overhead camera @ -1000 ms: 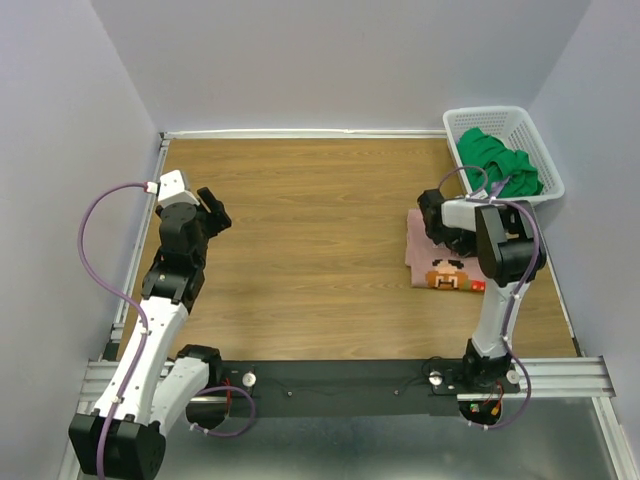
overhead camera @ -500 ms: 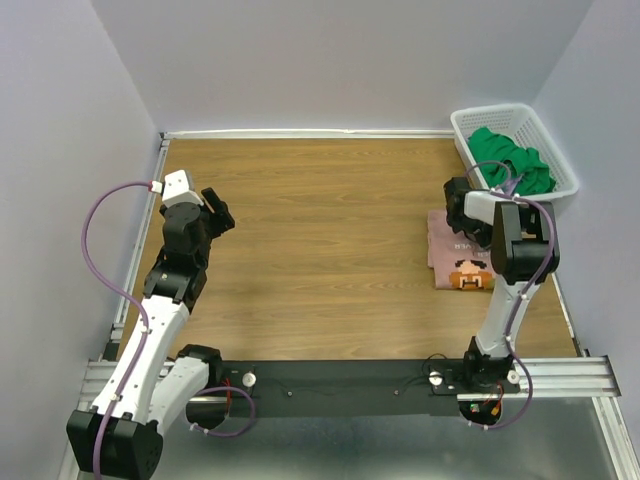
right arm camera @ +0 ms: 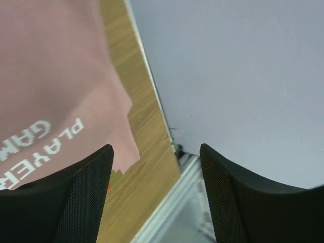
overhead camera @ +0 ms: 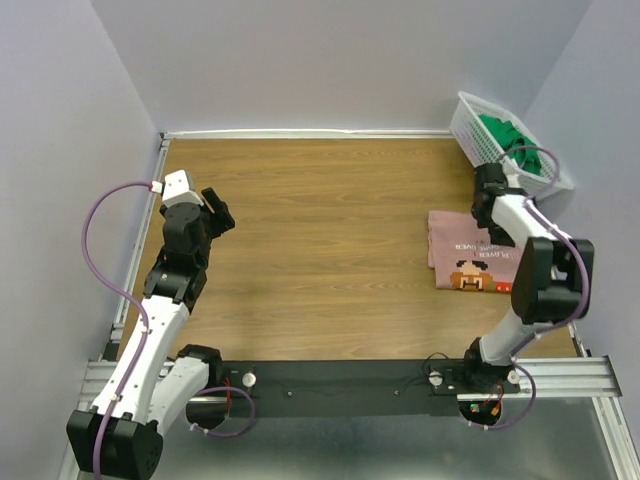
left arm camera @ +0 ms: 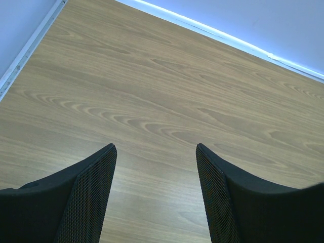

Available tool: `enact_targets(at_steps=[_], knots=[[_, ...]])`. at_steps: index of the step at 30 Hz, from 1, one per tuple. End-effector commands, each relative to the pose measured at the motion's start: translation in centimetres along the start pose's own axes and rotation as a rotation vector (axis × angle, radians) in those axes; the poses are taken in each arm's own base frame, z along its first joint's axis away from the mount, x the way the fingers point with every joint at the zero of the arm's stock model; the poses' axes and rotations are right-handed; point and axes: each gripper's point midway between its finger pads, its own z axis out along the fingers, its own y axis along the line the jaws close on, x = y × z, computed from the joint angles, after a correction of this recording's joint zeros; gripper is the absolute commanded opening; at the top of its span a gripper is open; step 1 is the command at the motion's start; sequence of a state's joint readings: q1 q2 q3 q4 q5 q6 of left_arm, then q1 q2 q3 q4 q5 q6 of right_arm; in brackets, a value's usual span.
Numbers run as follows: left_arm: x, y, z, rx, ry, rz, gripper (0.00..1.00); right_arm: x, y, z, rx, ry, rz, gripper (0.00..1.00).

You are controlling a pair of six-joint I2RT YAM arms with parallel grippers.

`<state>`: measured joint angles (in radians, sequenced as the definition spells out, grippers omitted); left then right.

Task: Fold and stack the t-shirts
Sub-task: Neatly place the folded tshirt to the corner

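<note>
1. On the right side of the surface (overhead camera: 320, 250), the dusty-pink t-shirt (overhead camera: 462, 248) lies flat, folded into a tidy rectangle. Its cartoon print (overhead camera: 468, 278) sits at the near edge, with the white lettering just behind it.
2. Off in the far right corner, the bright green t-shirt (overhead camera: 508, 133) is bunched up inside the white lattice basket (overhead camera: 468, 125). The basket looks tipped, with its side wall facing us.
3. Over the right part of the pink tee hover the right fingers (overhead camera: 488, 182), pointing away from the basket.
4. From the right wrist view, those fingers (right arm camera: 86, 202) are spread wide and there is nothing between them. Pink cloth and lettering lie below on the left, with a strip of wood and the pale wall beyond.
5. Well apart, over on the left side, the left fingers (overhead camera: 215, 212) are also spread and carry nothing. Only bare wood grain shows beneath them.
</note>
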<state>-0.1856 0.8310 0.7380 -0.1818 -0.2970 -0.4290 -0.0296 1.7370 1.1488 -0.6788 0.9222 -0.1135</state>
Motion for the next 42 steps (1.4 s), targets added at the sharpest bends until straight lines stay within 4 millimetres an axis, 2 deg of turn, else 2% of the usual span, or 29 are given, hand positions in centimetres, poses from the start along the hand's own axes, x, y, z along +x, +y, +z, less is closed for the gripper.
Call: enact_targets(at_steps=[1, 2, 5, 7, 8, 10, 13, 17, 19, 22, 25, 30, 35, 42], knots=[[-0.5, 0.1, -0.4, -0.003, -0.028, 0.000, 0.73, 1.3, -2.8, -1.1, -0.040, -0.015, 0.372, 0.76], [-0.5, 0.2, -0.4, -0.004, -0.029, 0.001, 0.73, 1.4, -1.8, -1.5, -0.113, -0.020, 0.383, 0.77], [-0.6, 0.2, -0.5, -0.002, -0.034, 0.000, 0.73, 1.3, -0.4, -2.8, -0.249, -0.053, 0.421, 0.77], [-0.7, 0.1, -0.5, 0.001, -0.036, -0.003, 0.73, 1.5, 0.9, -2.9, -0.307, -0.041, 0.417, 0.77], [-0.6, 0.1, -0.5, 0.003, -0.036, -0.002, 0.73, 1.3, 2.5, -3.1, -0.378, -0.029, 0.398, 0.75], [-0.6, 0.1, -0.6, 0.001, -0.037, -0.004, 0.73, 1.2, 4.1, -3.5, -0.441, -0.016, 0.387, 0.74], [-0.6, 0.3, -0.6, -0.007, -0.039, -0.003, 0.73, 0.5, 5.0, -4.6, -0.510, -0.038, 0.432, 0.75], [-0.5, 0.3, -0.4, -0.004, -0.034, 0.000, 0.73, -1.3, 6.9, -6.7, -0.684, -0.071, 0.501, 0.75], [-0.4, 0.2, -0.4, -0.004, -0.030, 0.001, 0.73, -1.6, 9.4, -8.5, -0.846, -0.053, 0.517, 0.74], [-0.3, 0.3, -0.3, -0.006, -0.028, 0.002, 0.73, -1.6, 11.1, -9.5, -0.944, -0.038, 0.544, 0.73], [-0.2, 0.3, -0.3, -0.006, -0.025, 0.003, 0.73, 0.0, 12.2, -8.6, -0.924, 0.019, 0.537, 0.74], [0.0, 0.3, -0.2, -0.006, -0.020, 0.005, 0.73, 2.5, 11.7, -5.0, -0.751, 0.059, 0.473, 0.76], [-0.2, 0.3, -0.3, -0.008, -0.027, 0.004, 0.73, 2.1, 9.8, -2.7, -0.664, 0.046, 0.438, 0.76], [-0.2, 0.3, -0.4, -0.007, -0.027, 0.006, 0.73, 2.7, 8.6, -0.6, -0.600, 0.071, 0.401, 0.76]])
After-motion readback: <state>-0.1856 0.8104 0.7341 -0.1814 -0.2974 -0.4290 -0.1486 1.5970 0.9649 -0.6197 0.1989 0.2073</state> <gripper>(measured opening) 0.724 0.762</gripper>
